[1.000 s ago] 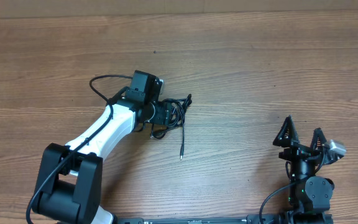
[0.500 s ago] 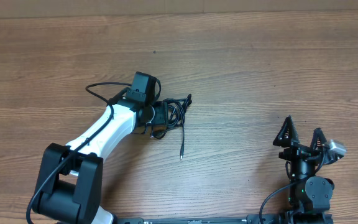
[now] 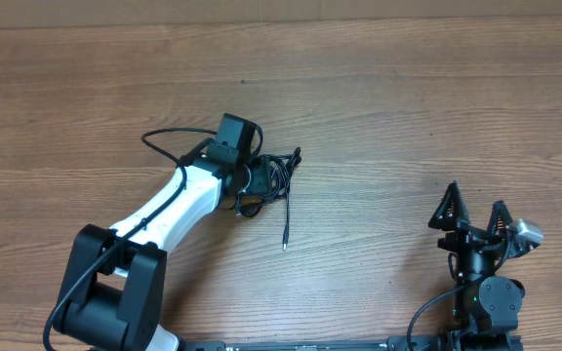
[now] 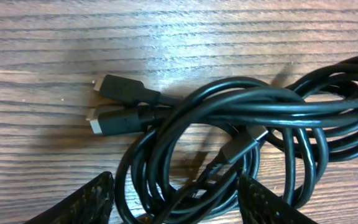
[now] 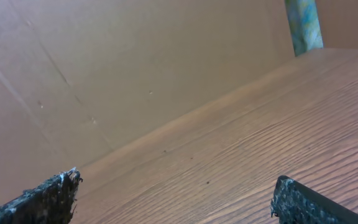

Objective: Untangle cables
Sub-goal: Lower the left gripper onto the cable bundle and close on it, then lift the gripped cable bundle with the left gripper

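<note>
Mid-table, cables (image 3: 273,177) coiled; loose plug end nearward.

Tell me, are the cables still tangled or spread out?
Tangled: the cables lie in one overlapping coil, loops crossing, two plug ends sticking out side by side.

Cables (image 4: 241,118): glossy black, plug ends tipped silver. Table (image 3: 408,107): brown wood grain. Left arm (image 3: 169,210): white with black joints.

— Surface?
— Wooden table (image 3: 408,107), brown grain running crosswise, evenly lit.
— Backing?
— Plain brown wall (image 5: 135,68) along the table's far edge; a blue-green upright strip (image 5: 303,25) at its far right corner.
</note>
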You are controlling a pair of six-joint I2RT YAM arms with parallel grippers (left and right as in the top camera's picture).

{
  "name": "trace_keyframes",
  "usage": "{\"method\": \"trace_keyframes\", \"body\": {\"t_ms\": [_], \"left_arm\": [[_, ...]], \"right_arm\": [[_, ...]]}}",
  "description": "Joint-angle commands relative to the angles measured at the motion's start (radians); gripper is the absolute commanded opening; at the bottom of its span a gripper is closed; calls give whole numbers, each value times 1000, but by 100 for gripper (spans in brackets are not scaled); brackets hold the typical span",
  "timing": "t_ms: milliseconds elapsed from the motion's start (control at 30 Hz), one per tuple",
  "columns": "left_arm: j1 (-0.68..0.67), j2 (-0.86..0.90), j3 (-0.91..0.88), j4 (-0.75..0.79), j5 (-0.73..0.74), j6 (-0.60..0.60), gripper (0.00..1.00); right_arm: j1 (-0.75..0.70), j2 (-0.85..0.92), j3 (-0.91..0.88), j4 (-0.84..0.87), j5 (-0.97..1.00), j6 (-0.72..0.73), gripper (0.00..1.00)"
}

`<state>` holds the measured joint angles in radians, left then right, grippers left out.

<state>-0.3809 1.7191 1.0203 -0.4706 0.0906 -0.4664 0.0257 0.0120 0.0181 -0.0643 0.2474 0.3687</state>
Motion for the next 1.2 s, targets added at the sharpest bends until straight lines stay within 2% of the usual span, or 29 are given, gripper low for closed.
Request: {"method": "trace_keyframes", "body": {"t_ms": [0, 267, 433, 533, 667, 767, 933, 967, 1033, 1167], "left_arm": [[-13, 22, 20, 3, -21, -14, 64], [-13, 113, 20, 33, -4, -88, 65], [-13, 115, 21, 64, -4, -88, 61], [-12, 115, 21, 64, -4, -88, 51], [-12, 115, 21, 63, -4, -87, 28], [-12, 115, 21, 63, -4, -81, 19], [-12, 115, 21, 56, -4, -79, 19], [-12, 115, 21, 55, -4, -79, 17], [-12, 115, 21, 56, -5, -79, 4], [-12, 115, 21, 56, -4, -68, 4]], "right_arm": [[-6, -9, -10, 5, 6, -4, 100], [-5, -9, -10, 5, 6, -4, 100], [-6, -9, -10, 5, 6, -4, 100], [-6, -9, -10, 5, 6, -4, 100], [-6, -9, -10, 5, 6, -4, 100], [-5, -9, -10, 5, 6, -4, 100], [-5, -9, -10, 5, 6, -4, 100], [-5, -9, -10, 5, 6, -4, 100], [-5, -9, -10, 5, 6, -4, 100], [-5, -9, -10, 5, 6, -4, 100]]}}
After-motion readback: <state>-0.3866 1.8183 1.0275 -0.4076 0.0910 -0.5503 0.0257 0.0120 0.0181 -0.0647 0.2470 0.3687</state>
